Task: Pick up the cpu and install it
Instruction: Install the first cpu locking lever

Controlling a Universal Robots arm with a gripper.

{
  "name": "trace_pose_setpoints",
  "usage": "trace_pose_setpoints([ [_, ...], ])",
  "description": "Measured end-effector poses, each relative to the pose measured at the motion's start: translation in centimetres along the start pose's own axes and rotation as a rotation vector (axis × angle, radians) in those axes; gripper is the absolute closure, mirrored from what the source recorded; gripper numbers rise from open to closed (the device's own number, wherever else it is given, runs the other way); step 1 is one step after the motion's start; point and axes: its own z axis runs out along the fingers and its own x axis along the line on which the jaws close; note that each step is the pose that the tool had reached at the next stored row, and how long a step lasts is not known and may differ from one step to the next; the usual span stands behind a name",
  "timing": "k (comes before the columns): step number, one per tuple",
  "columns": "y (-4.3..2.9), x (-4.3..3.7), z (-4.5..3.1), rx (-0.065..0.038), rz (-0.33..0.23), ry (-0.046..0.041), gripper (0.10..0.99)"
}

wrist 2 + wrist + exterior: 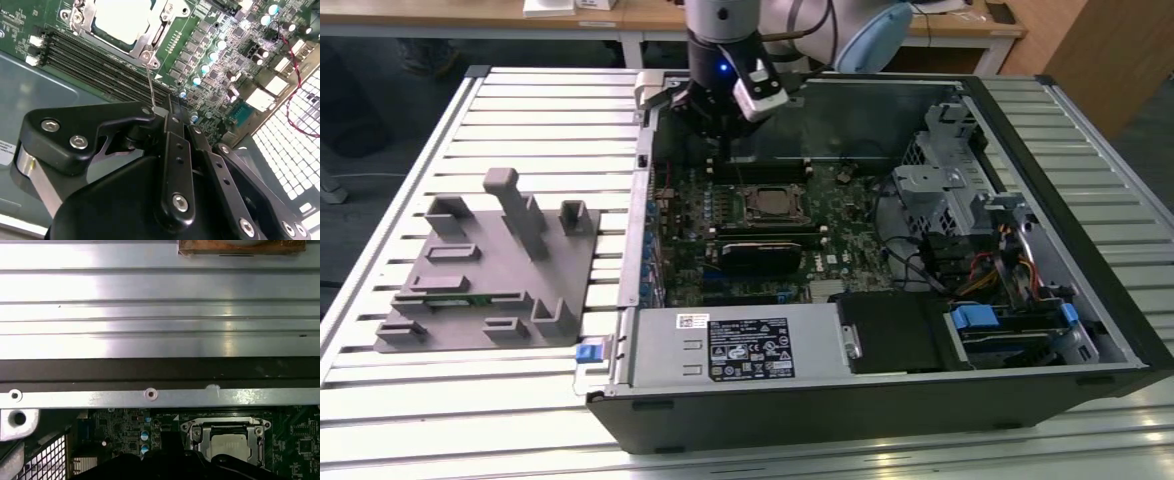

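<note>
Lying flat, top up, the cpu [121, 17] is socketed; gripper [167, 112] closed, empty.

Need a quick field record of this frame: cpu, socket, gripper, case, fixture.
cpu: pale silvery square, seated in the motherboard socket; also in the first wrist view
socket: metal frame around the cpu, thin lever wire running from its corner toward the gripper
gripper: black, above the board beside the socket; jaws closed, nothing visibly held
case: open computer case lying on the slatted table
fixture: grey plastic fixture on the table, at the exterior view's left of the case
</note>
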Motion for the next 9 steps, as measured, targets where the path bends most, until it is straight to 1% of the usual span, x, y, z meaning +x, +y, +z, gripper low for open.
trace_pose_setpoints([
  [4, 0.02, -0.45, 0.02, 0.0, 0.0, -0.0001, 0.98],
  [9, 0.06, -1.76, 0.06, 0.0, 0.0, -0.0001, 0.98],
])
